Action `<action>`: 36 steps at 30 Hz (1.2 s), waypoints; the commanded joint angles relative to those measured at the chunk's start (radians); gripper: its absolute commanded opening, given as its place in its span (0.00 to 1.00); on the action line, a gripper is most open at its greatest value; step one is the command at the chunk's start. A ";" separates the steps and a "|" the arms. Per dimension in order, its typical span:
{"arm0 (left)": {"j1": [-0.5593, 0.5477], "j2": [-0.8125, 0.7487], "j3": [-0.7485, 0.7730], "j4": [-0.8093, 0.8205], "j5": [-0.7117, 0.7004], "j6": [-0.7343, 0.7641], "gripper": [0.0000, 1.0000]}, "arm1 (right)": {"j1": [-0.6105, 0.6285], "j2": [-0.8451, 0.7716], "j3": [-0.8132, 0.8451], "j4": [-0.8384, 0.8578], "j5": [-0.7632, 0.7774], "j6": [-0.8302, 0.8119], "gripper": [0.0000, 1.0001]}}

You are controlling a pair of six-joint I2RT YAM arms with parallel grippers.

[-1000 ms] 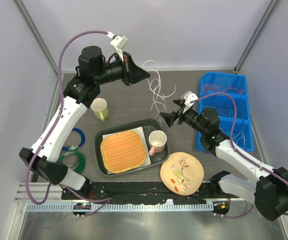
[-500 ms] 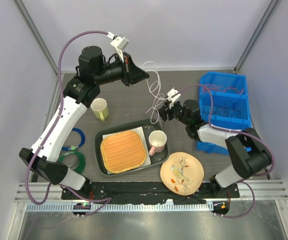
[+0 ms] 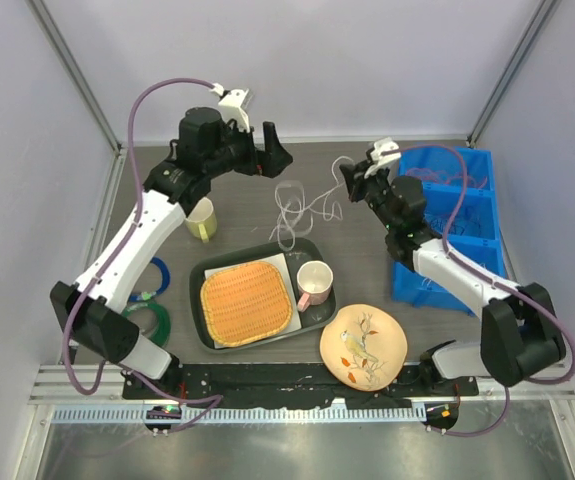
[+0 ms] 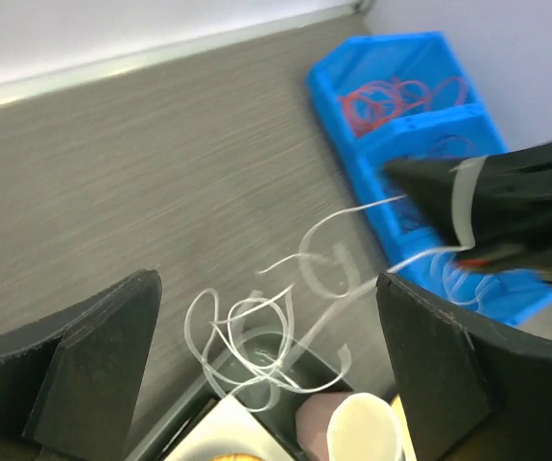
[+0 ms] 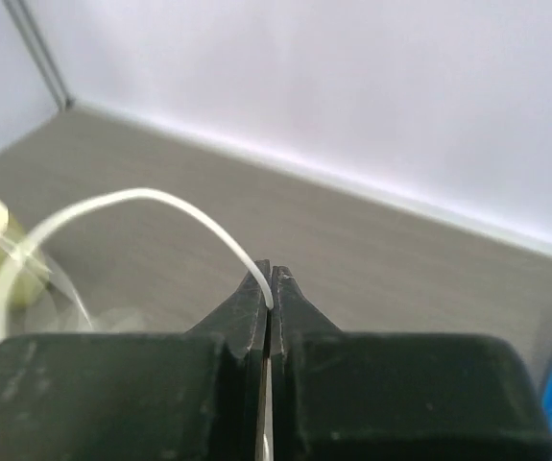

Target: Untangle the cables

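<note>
The white cables (image 3: 290, 206) (image 4: 247, 338) hang as a loose, looping bunch in the air (image 3: 362, 255), just past the far edge of the dark tray (image 3: 198, 276), with the lowest loop reaching that tray's rim. One strand runs from the bunch up and to the right, away from the tray, into the right claw (image 3: 353, 178) (image 5: 269, 280). This claw is closed tight, its fingertips pressed together on that single white strand, which arcs off to the left in the wrist view. The left claw (image 3: 269, 152) (image 4: 266, 312) hangs beyond the tray's far edge, near its middle, with its fingers spread wide and nothing between them; in its own view the bunch hangs in the air below the gap. To the right of the tray stands the blue bin (image 3: 472, 165) (image 4: 420, 56), with red cables (image 4: 391, 100) coiled in its far compartment. On the tray rest a woven mat (image 3: 246, 302) and, at its right end, a pink mug (image 3: 314, 281). A yellow mug (image 3: 199, 218) stands just off the tray's far left corner, a painted plate (image 3: 364, 346) lies near its near right corner, and the tape rings (image 3: 148, 320) lie to its left.
</note>
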 commanded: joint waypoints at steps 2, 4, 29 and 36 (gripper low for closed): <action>0.009 0.072 -0.065 0.015 -0.128 -0.016 1.00 | 0.000 -0.111 0.238 -0.246 0.131 0.064 0.01; 0.009 0.080 -0.092 0.016 -0.117 -0.019 1.00 | 0.000 -0.113 0.303 -0.338 0.142 0.079 0.01; -0.134 0.135 -0.355 0.546 0.296 0.056 1.00 | 0.000 0.016 0.926 -0.752 0.222 0.356 0.01; -0.201 0.224 -0.255 0.605 0.224 -0.054 1.00 | 0.001 -0.010 0.892 -0.713 0.205 0.417 0.01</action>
